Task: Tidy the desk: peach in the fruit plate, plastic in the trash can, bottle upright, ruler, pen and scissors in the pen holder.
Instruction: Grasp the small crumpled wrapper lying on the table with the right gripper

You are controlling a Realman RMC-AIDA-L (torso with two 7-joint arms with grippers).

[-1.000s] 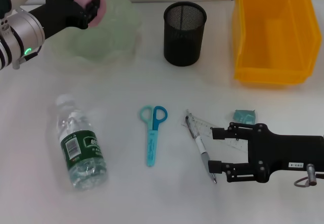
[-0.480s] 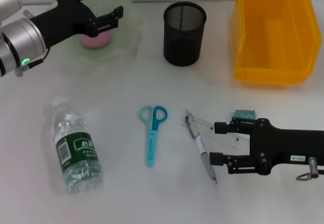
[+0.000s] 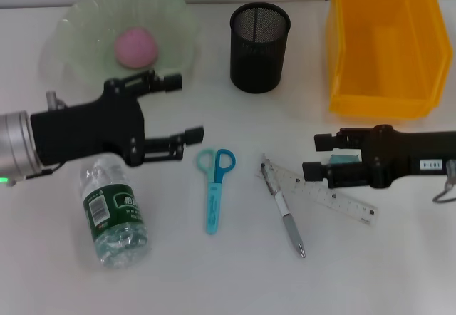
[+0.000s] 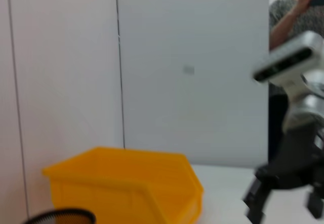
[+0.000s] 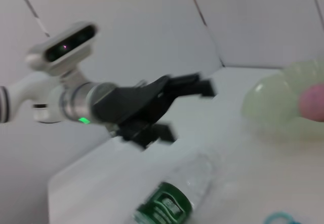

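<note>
Peach now lying in fruit plate, far behind wide-open left gripper, moved back above bottle. Right gripper, fingers parted, now high above plastic, beside ruler.

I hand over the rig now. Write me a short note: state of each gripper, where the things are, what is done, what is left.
Left gripper: open, empty, above the lying bottle.
Right gripper: open, empty, fingers well above the small teal plastic piece, not closed on it.
Done: peach is in the fruit plate.
Left: bottle lies on its side; plastic goes to the yellow trash bin; scissors, pen and ruler are on the desk, none in the black mesh pen holder.
</note>
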